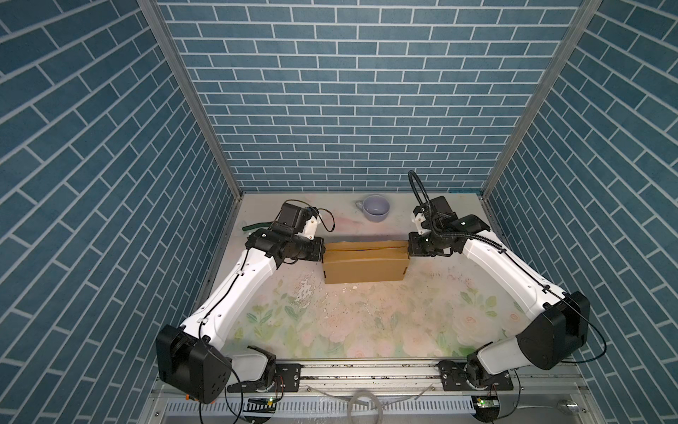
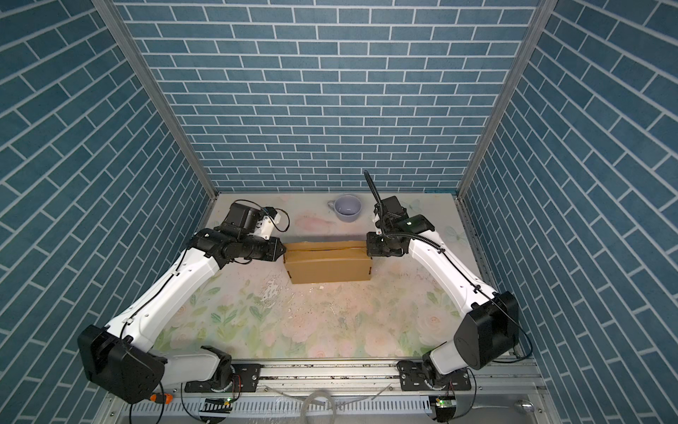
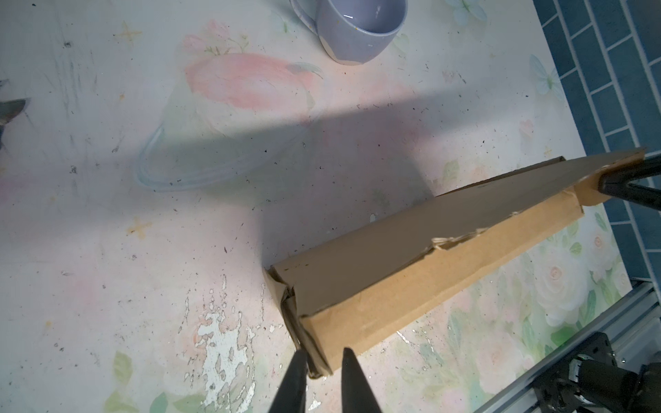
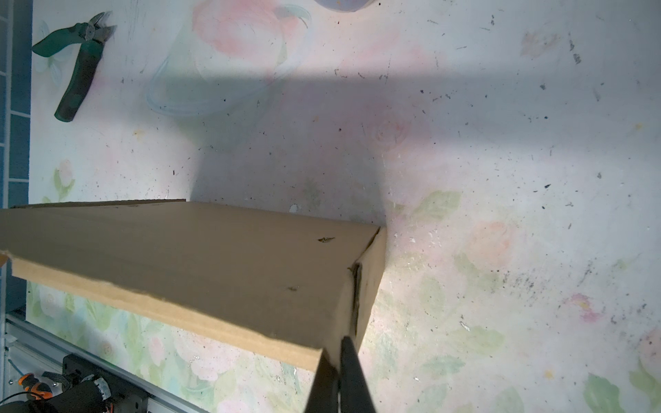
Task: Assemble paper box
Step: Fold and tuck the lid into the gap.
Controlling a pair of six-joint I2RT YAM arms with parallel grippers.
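Observation:
The paper box point(image 1: 365, 266) point(image 2: 330, 266) is a brown cardboard box standing mid-table, folded up, with a torn seam along its top. My left gripper point(image 1: 323, 253) point(image 3: 323, 354) is at its left end. Its two fingertips straddle the crumpled end corner point(image 3: 307, 343) and are still closing on it. On the opposite end my right gripper point(image 1: 408, 253) point(image 4: 336, 348) is shut, pinching the end wall's edge. In the right wrist view the box point(image 4: 196, 257) stretches away from those fingers. The right fingers point(image 3: 608, 182) also show at the box's far end in the left wrist view.
A lilac cup point(image 1: 376, 208) point(image 3: 361, 32) stands behind the box near the back wall. Green-handled pliers point(image 4: 77, 60) lie at the back left by the side wall. Blue brick walls point(image 1: 110, 183) close three sides, and a metal rail point(image 1: 367, 370) runs along the front.

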